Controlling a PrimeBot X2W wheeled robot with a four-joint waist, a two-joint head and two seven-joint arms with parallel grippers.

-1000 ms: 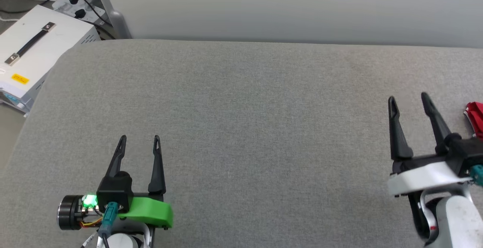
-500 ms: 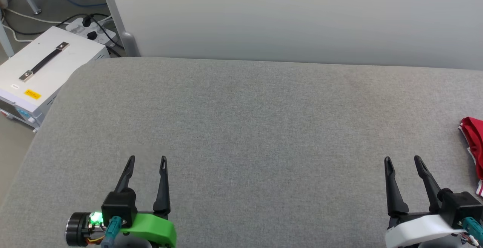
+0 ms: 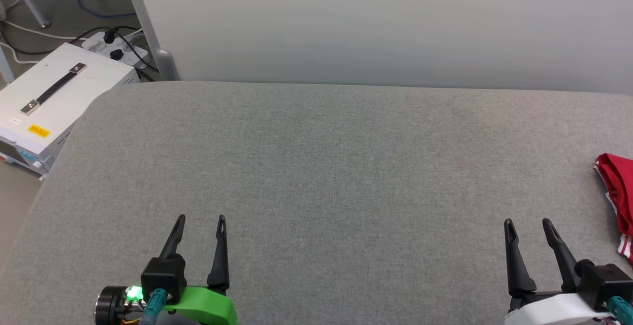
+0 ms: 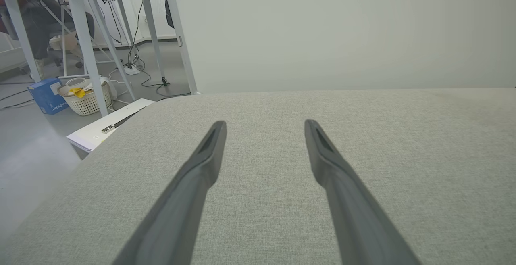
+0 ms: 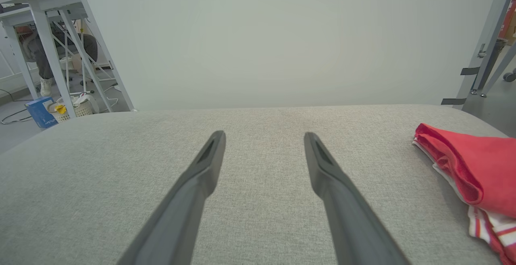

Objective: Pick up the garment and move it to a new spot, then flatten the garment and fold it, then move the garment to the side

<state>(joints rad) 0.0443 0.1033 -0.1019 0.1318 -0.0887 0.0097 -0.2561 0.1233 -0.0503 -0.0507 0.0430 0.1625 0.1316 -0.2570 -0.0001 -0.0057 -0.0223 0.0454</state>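
The garment [image 3: 618,189], red with white and striped trim, lies folded at the far right edge of the grey padded table [image 3: 336,166]; it is partly cut off by the head view's edge. In the right wrist view the garment [image 5: 471,172] lies to the right of the fingers, apart from them. My right gripper [image 3: 527,224] stands open at the lower right, left of the garment, holding nothing. At the lower left my left gripper [image 3: 200,219] is open and empty over bare table. Each wrist view shows its own fingers spread: left gripper [image 4: 264,124], right gripper [image 5: 264,136].
A white equipment case [image 3: 49,97] with a black handle sits on the floor off the table's left corner, beside a power strip and cables [image 3: 111,43]. A pale wall panel [image 3: 376,23] rises behind the table. Table legs and a basket [image 4: 84,97] stand further left.
The right gripper has drawn back toward the near edge, away from the garment. The head camera has tilted, so the whole scene sits lower. Both grippers stay open.
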